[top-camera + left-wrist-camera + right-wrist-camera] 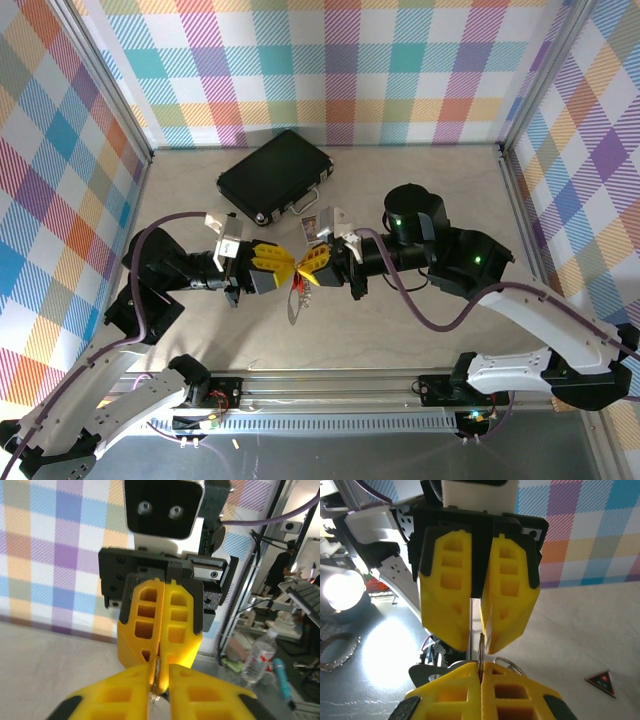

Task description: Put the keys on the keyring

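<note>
Both grippers meet tip to tip above the middle of the table. My right gripper (309,268) (481,668) is shut on the edge of a thin silver metal loop, the keyring (481,647), which stands edge-on. A small wire loop (514,663) shows beside its fingers. My left gripper (284,265) (160,678) faces it with its yellow fingers (445,592) slightly apart, the keyring (158,672) in the gap. A grey metal part (293,302) hangs below the fingertips. The keys hang there too, in a silver bunch.
A black case (277,175) lies at the back of the table, left of centre. A dark red flat triangle (601,681) lies on the tabletop. Plaid walls close off three sides. A metal rail (330,385) runs along the near edge.
</note>
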